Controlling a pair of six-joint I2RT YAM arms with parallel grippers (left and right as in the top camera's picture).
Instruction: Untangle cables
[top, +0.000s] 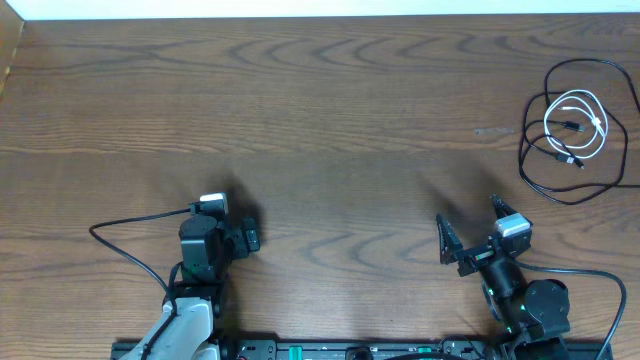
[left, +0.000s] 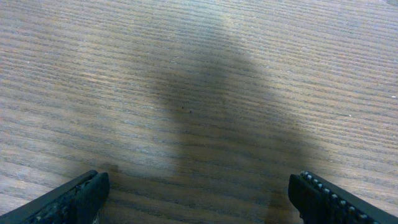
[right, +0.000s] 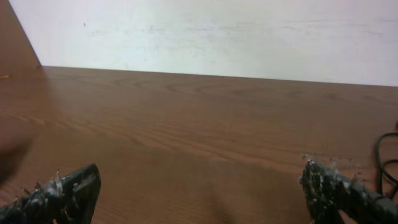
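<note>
Overhead: wood table (top: 320, 110). Both cables sit upper R of frame, close to the R edge. Black cable (top: 524, 165) lies in big loose loops. White cable (top: 598, 120) is a small coil inside those loops, and the two overlap in that pile. Plug ends are too small to tell which is which.

L gripper (top: 245, 238) is lower L of centre and R gripper (top: 470, 225) lower R. Both are well apart from the cables, w/ R the nearer one.

L wrist view: L gripper (left: 199, 199) jaws wide apart, fingertips in the bottom corners, only bare wood and shadow btwn them.

R wrist view: R gripper (right: 199, 186) jaws also wide, nothing btwn them. A bit of black cable (right: 380, 163) shows at the far R edge of frame, beyond the R fingertip (right: 329, 183). Can't tell if they touch; in the overhead they're apart. Pale wall (right: 205, 34) along the top.
</note>
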